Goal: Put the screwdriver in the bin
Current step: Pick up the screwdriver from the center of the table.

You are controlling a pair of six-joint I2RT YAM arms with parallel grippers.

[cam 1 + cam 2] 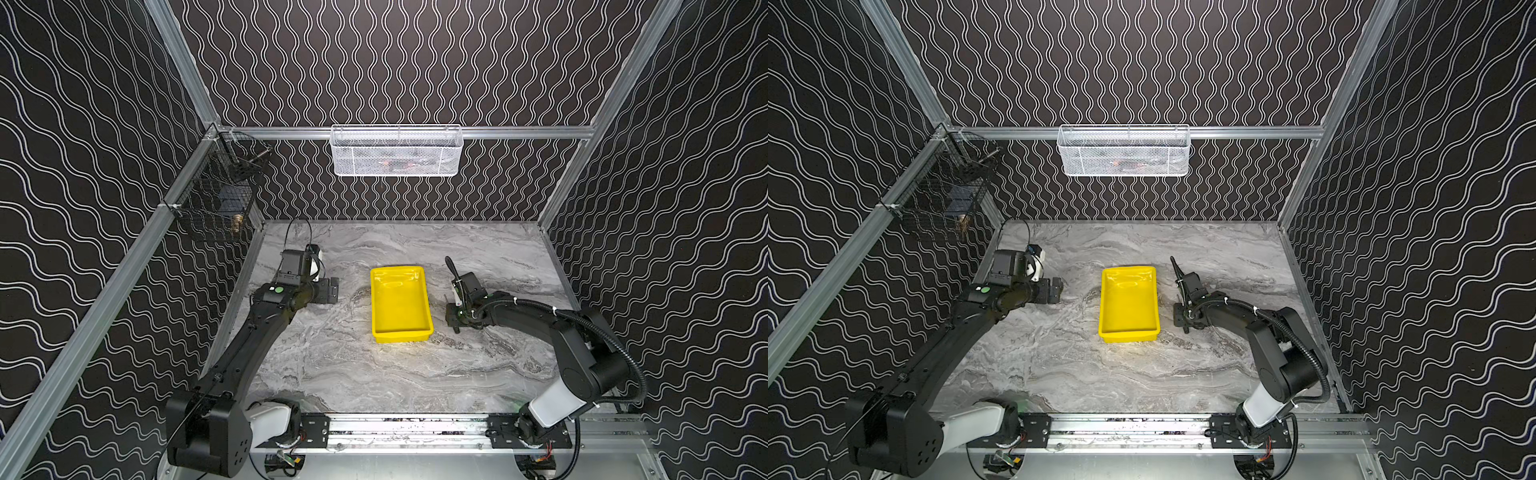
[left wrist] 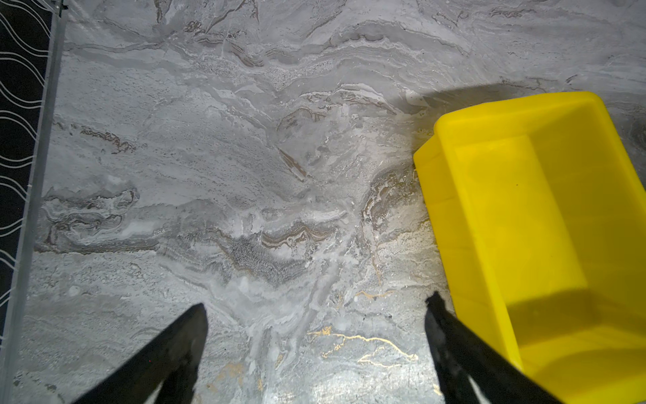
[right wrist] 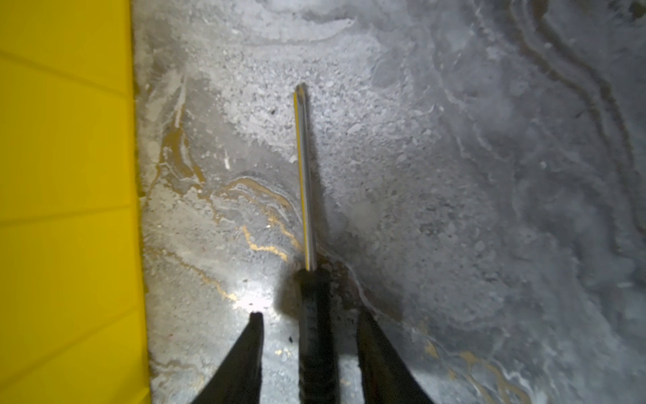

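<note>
Looking through the right wrist camera, the screwdriver [image 3: 310,210] is lying on the marble-look tabletop [image 3: 472,175], right between the fingers of the right gripper [image 3: 310,313]. It's got a black ribbed handle and a thin silvery shaft with a yellow streak reflecting along it. The tip is looking a bit blurry.

The jaws are sitting fairly narrow around the handle but aren't clamping it. Bare table is showing between the handle and one finger, and the gap on the other side is too dark to call. The handle's back end is getting cut off by the frame edge. The shaft is running alongside the wall of the yellow bin [image 3: 70,175], near it but not touching.

In both top views the screwdriver is sitting just to the bin's right, mostly hiding under the gripper.

On the bin's other side the left gripper [image 2: 316,302] is hovering over the tabletop with its jaws spread wide.

Way at the back, a white mesh basket [image 1: 397,151] and a black wire basket [image 1: 216,199] are hanging on the rails, and their contents are too murky to name.
</note>
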